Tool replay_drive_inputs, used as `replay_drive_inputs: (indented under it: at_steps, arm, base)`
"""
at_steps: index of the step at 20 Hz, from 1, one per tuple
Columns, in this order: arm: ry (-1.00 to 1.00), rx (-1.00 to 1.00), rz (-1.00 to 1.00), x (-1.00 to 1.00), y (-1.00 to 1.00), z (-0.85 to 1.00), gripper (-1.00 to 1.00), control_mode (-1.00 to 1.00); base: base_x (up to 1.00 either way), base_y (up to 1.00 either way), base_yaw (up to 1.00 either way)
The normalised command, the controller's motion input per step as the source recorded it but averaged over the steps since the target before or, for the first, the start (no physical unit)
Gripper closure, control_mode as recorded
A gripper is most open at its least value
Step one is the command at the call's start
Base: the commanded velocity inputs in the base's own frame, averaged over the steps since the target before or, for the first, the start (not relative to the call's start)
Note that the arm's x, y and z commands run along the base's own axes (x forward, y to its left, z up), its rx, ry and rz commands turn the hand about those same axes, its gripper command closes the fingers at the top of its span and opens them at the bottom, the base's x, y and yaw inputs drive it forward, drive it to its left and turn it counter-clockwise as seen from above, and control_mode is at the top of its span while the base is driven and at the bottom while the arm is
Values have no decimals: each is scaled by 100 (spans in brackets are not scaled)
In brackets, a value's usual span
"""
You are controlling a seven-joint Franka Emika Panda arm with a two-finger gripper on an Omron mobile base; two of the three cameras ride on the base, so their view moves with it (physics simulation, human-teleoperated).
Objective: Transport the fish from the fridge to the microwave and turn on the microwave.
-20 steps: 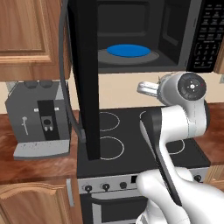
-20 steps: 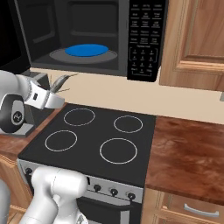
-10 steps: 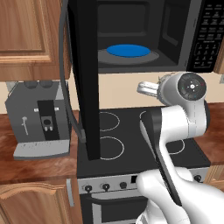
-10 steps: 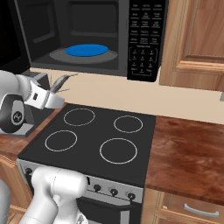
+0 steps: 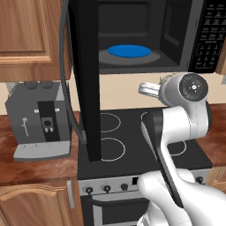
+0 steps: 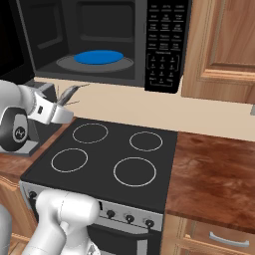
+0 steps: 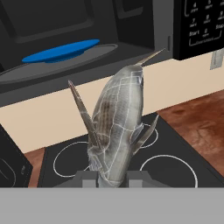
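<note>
The fish, a pale grey-white body with thin fins, stands up between my fingers in the hand view, and my gripper is shut on its lower end. In the right base view the fish pokes out past my hand, held over the stove's back left, below the microwave. The microwave's door hangs wide open and the blue round plate lies inside, above and ahead of the fish. The keypad is at the microwave's right. The fridge is out of view.
A black stove with round burner rings lies under my hand. A grey coffee machine stands on the wooden counter at the left. Wooden cupboards flank the microwave, and brown counter stretches right of the stove.
</note>
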Motion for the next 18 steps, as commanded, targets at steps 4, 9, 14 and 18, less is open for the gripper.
replay_drive_inputs:
  at_steps: [4,9,14,18]
  arm:
    - [0,0,0,0,0,0,100,-100]
    - [0,0,0,0,0,0,100,-100]
    - [-7,0,0,-5,1,4,100,-100]
    - [-3,8,8,0,3,26,100,-100]
  base:
    - [0,0,0]
    - [0,0,0]
    - [0,0,0]
    - [0,0,0]
